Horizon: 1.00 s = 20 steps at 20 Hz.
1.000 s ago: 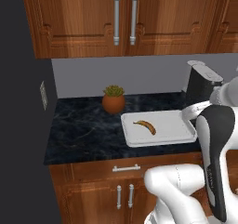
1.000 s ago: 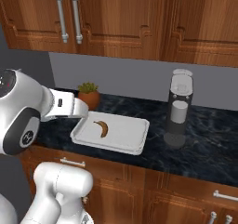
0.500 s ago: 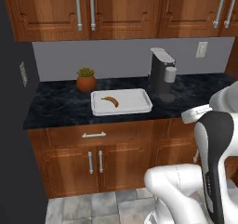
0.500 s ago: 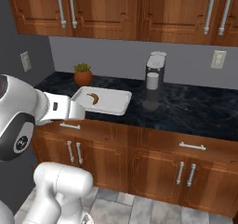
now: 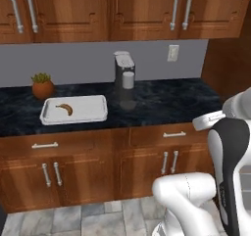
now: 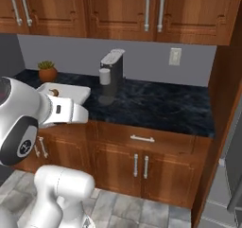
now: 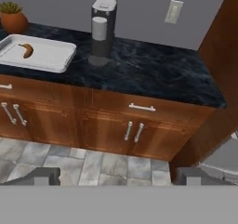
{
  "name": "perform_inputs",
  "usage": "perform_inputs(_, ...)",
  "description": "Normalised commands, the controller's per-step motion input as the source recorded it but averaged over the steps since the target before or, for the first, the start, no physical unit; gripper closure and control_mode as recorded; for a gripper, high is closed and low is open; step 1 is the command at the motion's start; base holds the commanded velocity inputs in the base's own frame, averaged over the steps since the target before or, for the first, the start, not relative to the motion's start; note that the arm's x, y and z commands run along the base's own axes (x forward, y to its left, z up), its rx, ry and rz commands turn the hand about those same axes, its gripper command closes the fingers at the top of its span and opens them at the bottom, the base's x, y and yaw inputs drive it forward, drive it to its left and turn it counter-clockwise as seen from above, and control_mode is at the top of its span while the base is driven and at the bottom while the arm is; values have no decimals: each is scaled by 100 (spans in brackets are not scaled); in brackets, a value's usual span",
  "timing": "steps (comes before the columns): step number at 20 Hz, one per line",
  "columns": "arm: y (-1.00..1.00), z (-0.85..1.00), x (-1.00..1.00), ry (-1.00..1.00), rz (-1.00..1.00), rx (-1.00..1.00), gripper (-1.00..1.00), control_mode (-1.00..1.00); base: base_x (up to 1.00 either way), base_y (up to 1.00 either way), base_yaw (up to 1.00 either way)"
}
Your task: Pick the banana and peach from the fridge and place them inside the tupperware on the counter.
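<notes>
- We see the counter (image 5: 162,100), a dark marbled stone top on brown wooden cabinets (image 5: 88,169) with silver handles.
- On its left part lies the tupperware (image 5: 93,113), a shallow white tray, flat on the stone.
- Just behind the tray's left corner stands a terracotta plant pot (image 5: 42,88) with a small green plant.
- To the right of the tray, near the wall, stands a grey coffee machine (image 5: 123,78), upright, with a white cup in it.
- The cabinets stand on a grey tiled floor (image 7: 83,165).
</notes>
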Motion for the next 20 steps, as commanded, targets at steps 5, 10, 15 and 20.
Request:
perform_inputs(5, 0, 0, 0, 0, 0, 0, -100, 100, -2, -74, 0)
perform_inputs(10, 0, 0, 0, 0, 0, 0, -100, 100, -56, -13, 0)
perform_inputs(15, 0, 0, 0, 0, 0, 0, -100, 100, -93, 0, 0)
perform_inputs(20, 0, 0, 0, 0, 0, 0, -100, 100, -84, -6, 0)
